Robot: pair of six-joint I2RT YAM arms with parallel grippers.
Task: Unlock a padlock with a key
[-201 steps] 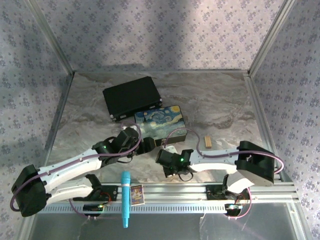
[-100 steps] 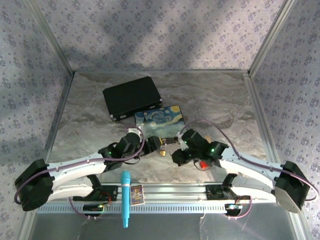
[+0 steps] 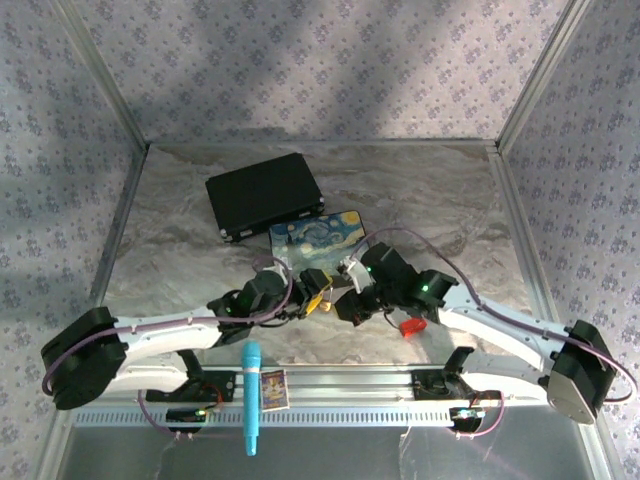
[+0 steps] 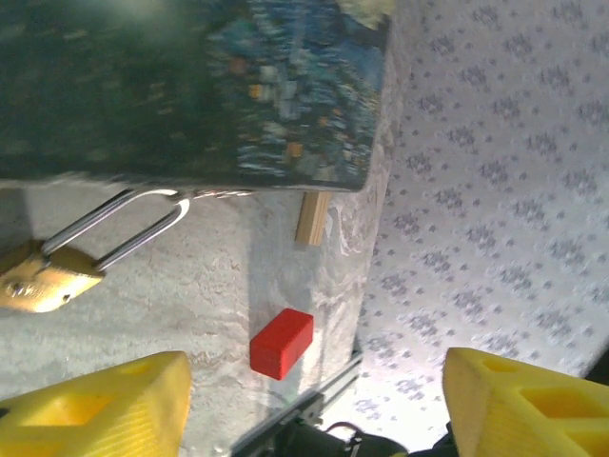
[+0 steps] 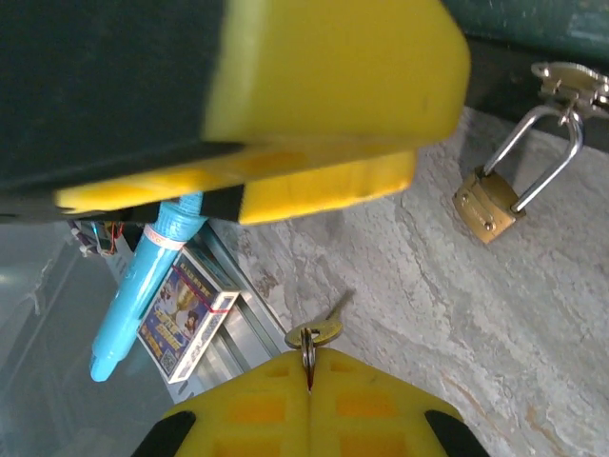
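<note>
The brass padlock [image 5: 488,213] hangs by its silver shackle [image 4: 125,227] from the latch of the painted box [image 4: 285,95], its body [image 4: 38,283] resting on the table. My right gripper [image 5: 309,381] is shut on the small key [image 5: 318,329], pinching its ring; the blade points toward the padlock, well short of it. In the top view it [image 3: 345,305] sits just right of my left gripper [image 3: 313,295]. The left gripper [image 4: 314,409] is open and holds nothing, with the padlock off to the left of its yellow fingertips [image 4: 95,409]. One left finger [image 5: 324,95] looms above the key.
A red block [image 4: 282,343] and a tan wooden block [image 4: 312,217] lie right of the box. A black case [image 3: 263,193] sits behind the box [image 3: 318,238]. A blue pen [image 3: 250,395] and a card pack [image 3: 273,388] lie on the front rail.
My right arm unfolded from the near right and carried the key slightly right, beside the padlock. My left gripper shifted right and nearer, stopping by the padlock.
</note>
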